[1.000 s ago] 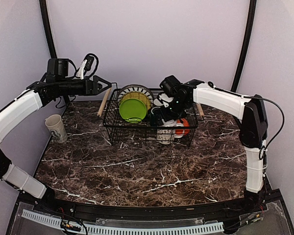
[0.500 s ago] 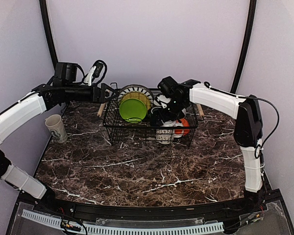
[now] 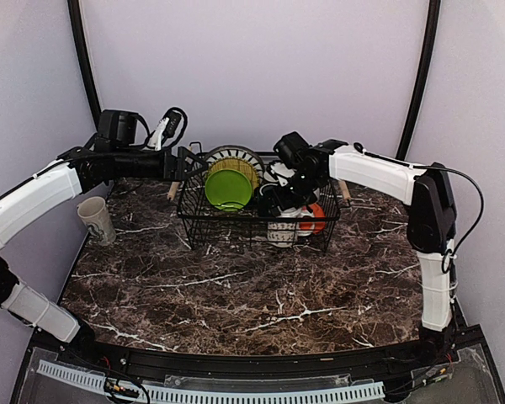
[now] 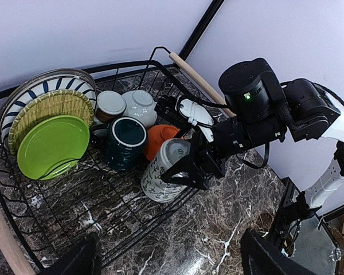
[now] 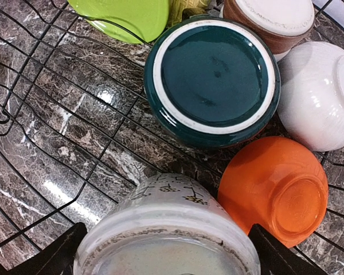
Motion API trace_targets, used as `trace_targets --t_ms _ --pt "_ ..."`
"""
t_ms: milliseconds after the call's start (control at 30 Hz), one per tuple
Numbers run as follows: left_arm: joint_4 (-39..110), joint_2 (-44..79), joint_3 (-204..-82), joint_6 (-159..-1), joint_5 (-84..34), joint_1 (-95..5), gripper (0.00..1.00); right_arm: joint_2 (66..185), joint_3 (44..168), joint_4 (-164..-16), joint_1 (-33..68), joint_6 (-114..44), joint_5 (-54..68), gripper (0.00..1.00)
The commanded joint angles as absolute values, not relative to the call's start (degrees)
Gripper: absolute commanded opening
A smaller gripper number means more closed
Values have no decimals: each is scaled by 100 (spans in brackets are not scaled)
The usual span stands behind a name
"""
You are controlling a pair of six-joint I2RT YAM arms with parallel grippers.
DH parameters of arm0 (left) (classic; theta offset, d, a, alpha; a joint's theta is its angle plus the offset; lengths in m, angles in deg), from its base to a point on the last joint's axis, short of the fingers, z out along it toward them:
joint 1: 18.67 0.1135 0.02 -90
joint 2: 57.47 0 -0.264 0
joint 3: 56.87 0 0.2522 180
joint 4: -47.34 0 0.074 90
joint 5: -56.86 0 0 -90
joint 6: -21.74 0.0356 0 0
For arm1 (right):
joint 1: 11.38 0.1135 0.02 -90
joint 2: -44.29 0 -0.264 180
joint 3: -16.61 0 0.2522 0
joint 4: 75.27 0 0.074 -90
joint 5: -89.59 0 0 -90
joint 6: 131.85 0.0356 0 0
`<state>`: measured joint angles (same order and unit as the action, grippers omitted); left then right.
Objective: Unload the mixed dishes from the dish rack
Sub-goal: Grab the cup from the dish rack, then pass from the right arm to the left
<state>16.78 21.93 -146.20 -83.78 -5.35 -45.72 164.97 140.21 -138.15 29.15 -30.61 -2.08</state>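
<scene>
The dish rack [image 3: 194, 220] stands at the back of the table. In it a lime-green plate [image 3: 228, 187] stands on edge in front of a yellow and a striped plate. A dark green mug [image 5: 212, 77], an orange bowl [image 5: 275, 189] and a white bowl [image 5: 318, 94] sit upside down. A pale patterned mug [image 5: 172, 229] stands at the rack's front right. My right gripper [image 5: 166, 258] reaches into the rack, a finger against each side of that mug, which still rests on the wires. My left gripper [image 3: 189, 160] hangs open above the rack's left wooden handle, holding nothing.
Another pale mug [image 3: 97, 219] stands upright on the marble table near the left wall. A brown cup [image 5: 269, 14] with a white base sits upside down behind the dark green mug. The purple back wall is close behind the rack.
My left arm has moved a little right and down, by the rack's left handle. My right gripper has closed a little onto the pale patterned mug.
</scene>
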Motion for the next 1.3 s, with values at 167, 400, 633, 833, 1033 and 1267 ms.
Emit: trace_targets --t_ms 167,400,633,833,1033,1267 --pt "1750 2086 -14549 -8626 -582 -4767 82 15873 13576 -12845 2783 -2734 356 13" --pt "1892 2164 -14569 -8817 -552 -4844 82 15690 13527 -12523 2725 -2387 521 0" --pt "2137 2269 -14532 -8990 -354 -4855 80 14829 12506 -11241 2435 -1757 1022 0" --pt "2631 2334 -14415 -9403 -87 -4856 81 14387 11840 -10063 2064 -1007 2103 0" --pt "3541 2585 -14207 -10154 394 -4856 82 14270 11551 -9285 1957 -416 2753 0" --pt "4282 2935 -14091 -10717 649 -4879 82 14132 11239 -8221 1936 295 3320 0"
